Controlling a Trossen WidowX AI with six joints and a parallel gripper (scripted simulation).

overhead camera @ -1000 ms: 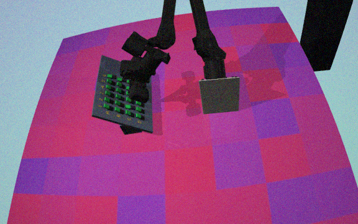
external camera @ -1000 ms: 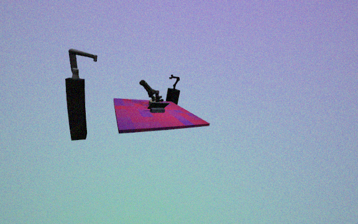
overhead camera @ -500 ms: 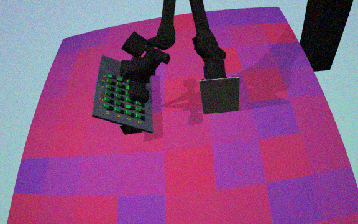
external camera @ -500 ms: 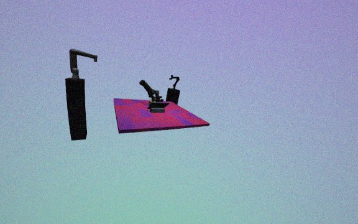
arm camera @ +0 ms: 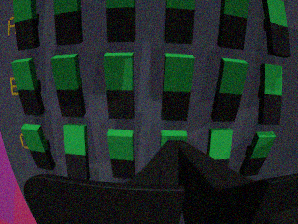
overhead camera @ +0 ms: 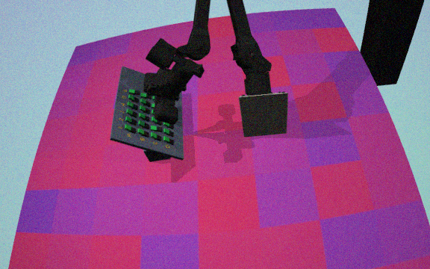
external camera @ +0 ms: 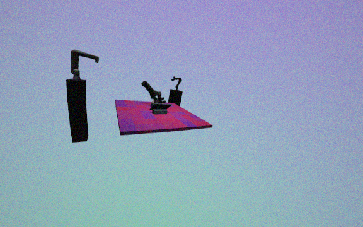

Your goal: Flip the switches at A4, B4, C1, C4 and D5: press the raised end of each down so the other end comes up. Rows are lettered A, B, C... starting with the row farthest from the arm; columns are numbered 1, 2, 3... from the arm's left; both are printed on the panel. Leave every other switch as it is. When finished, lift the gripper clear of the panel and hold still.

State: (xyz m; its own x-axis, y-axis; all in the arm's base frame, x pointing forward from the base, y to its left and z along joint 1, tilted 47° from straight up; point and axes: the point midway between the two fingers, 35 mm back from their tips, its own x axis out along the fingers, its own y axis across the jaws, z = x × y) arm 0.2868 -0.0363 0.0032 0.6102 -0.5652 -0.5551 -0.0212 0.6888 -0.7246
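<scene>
The dark panel (overhead camera: 125,76) is tilted, with green-and-black switches. My gripper (overhead camera: 167,120) (arm camera: 174,148) is shut and empty, low over the panel, its tip at C4 (arm camera: 174,134) and overlapping its lower part in the wrist view; whether it touches is unclear. A4 (overhead camera: 130,104) (arm camera: 180,4) is cut by the wrist view's top edge. B4 (overhead camera: 142,107) (arm camera: 179,75) and C1 (overhead camera: 154,135) (arm camera: 34,136) show a bright upper edge in the wrist view, as does C4. D5 is hidden behind the gripper. C2 (arm camera: 75,140) and C5 (arm camera: 220,143) show brighter faces.
The arm's square base (overhead camera: 264,115) stands beside the panel on the patchwork table (overhead camera: 226,205) (external camera: 137,124). A black pillar (overhead camera: 390,45) is past the table edge. The exterior view shows a tall pillar (external camera: 78,110) and a smaller pillar (external camera: 175,97), each bearing another arm.
</scene>
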